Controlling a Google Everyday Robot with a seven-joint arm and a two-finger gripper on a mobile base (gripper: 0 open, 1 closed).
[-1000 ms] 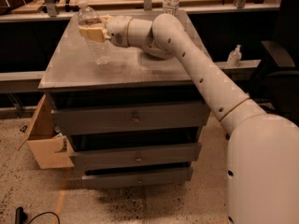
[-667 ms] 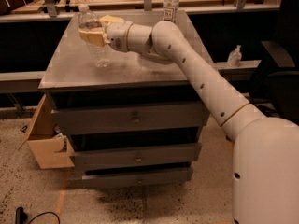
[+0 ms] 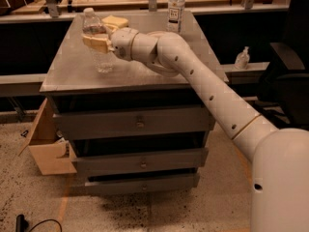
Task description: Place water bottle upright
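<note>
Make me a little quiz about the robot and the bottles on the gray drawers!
1. True or false: the water bottle between the gripper's open fingers lies on its side.
2. The taller bottle stands: A) near the back edge of the cabinet top, B) inside a drawer, C) on the floor.
3. Fill in: the cabinet shows ___ drawer fronts.
Key: 1 false, it stands upright; 2 A; 3 three.
</note>
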